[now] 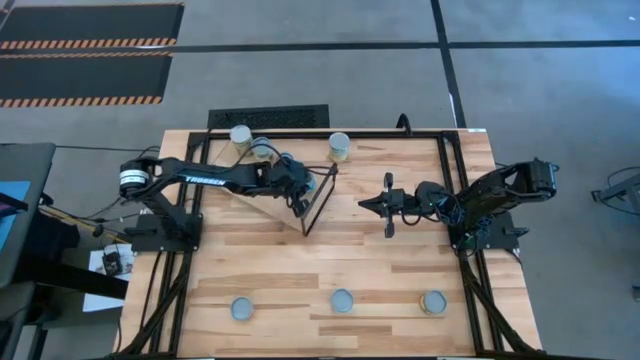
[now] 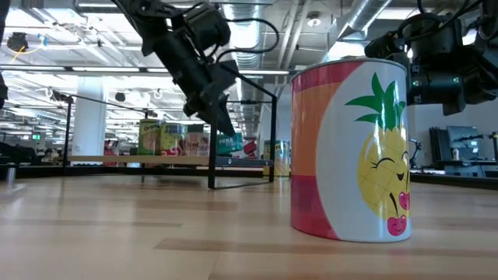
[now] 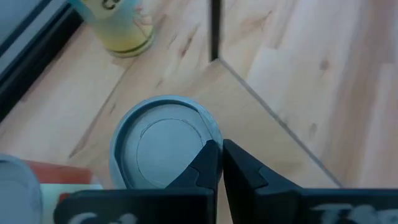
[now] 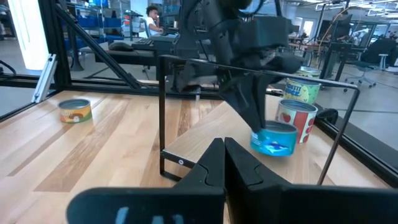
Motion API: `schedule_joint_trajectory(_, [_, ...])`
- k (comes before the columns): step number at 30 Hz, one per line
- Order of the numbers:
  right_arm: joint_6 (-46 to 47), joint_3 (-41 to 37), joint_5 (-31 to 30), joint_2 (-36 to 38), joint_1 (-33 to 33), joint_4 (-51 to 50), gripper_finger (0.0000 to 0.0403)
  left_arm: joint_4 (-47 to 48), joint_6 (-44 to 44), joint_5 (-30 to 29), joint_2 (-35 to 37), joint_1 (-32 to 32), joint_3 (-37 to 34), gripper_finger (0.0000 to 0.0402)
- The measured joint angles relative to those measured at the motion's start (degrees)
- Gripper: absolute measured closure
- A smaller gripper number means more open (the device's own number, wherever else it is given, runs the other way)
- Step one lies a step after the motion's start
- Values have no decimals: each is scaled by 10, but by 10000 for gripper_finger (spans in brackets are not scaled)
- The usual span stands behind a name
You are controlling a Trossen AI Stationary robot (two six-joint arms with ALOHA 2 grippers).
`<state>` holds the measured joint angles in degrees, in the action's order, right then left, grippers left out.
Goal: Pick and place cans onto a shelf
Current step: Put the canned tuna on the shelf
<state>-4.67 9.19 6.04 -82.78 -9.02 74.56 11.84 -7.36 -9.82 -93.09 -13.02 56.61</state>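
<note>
The shelf [image 1: 268,205] is a tilted plywood board with a thin black frame [image 4: 163,112] at its end. My left gripper [image 3: 221,163] is shut, pointing down at the rim of a blue can [image 3: 163,146] that stands on the board; it also shows in the right wrist view [image 4: 256,121]. A red can [image 4: 300,118] and a green-labelled can [image 4: 303,90] stand behind the blue one [image 4: 274,138]. My right gripper [image 4: 224,158] is shut and empty, level above the table right of the shelf [image 1: 372,203]. My left gripper's shut fingertips [image 3: 208,158] stand over the edge of the blue can's silvery top [image 3: 186,134], coming from above. Whether they touch the can I cannot tell. The can stands upright on the board.
Three cans stand in a row near the table's front edge [image 1: 241,308] [image 1: 342,300] [image 1: 433,301]; the pineapple-labelled one fills the low view [image 2: 350,152]. Another can [image 1: 339,146] stands at the far edge. A person sits in the room beyond [image 4: 151,18].
</note>
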Motion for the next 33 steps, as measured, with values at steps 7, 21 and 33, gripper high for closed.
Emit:
schedule_joint_trajectory(7, [-1,0,0,0,0,-1,390,-8,0,-13,-8,-8,5,397])
schedule_joint_trajectory(21, [-3,0,0,0,0,-2,390,-13,-4,15,-8,-21,5,395])
schedule_joint_trajectory(33, [-3,0,0,0,0,-2,390,-6,-5,15,-8,-21,5,388])
